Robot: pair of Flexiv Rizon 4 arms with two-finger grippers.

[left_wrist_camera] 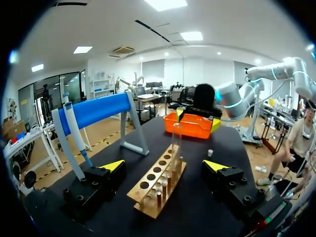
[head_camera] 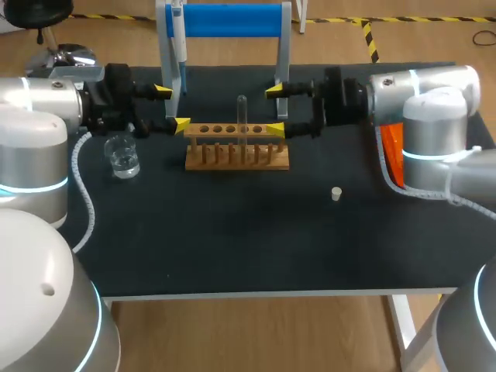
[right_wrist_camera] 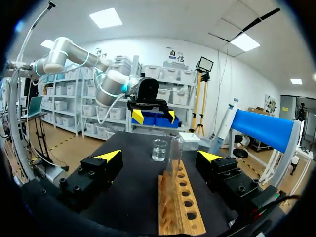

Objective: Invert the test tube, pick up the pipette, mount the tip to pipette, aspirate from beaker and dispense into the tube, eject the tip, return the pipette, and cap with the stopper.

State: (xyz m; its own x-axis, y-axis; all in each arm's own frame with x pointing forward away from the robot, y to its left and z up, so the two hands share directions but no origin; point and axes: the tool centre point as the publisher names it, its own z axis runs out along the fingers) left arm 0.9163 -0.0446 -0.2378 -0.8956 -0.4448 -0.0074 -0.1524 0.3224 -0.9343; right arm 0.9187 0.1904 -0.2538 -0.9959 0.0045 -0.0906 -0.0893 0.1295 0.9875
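At the left of the desk [head_camera: 232, 232] you have the beaker [head_camera: 122, 157], with clear liquid in it. Just on the far side of it your left hand [head_camera: 172, 107] points to the right. Its two fingers are wide apart and hold nothing. One yellow tip is on the far side and one on the near side, close to the left end of the wooden rack [head_camera: 236, 155]. Beyond this hand the pipette [head_camera: 178, 46] hangs at the left post of the blue stand [head_camera: 225, 19].

In the middle, the test tube [head_camera: 242, 116] stands upright in one hole of the rack, a little right of the rack's centre. Its long axis is vertical, while both hands are held horizontally, so a hand meets it from the side, across its length. I cannot tell which end of the tube is the open one.

Your right hand [head_camera: 274, 110] faces the left one from the right end of the rack, also spread wide and empty. The tube lies straight ahead of it, in line with the gap between its fingers. In my judgement this hand is the nearer of the two, so the inverting suits it better. It would need to go forward along the rack and close on the glass above the wood.

More to the right and on the near side, the stopper [head_camera: 336, 194] lies alone on the desk, well apart from the rack.
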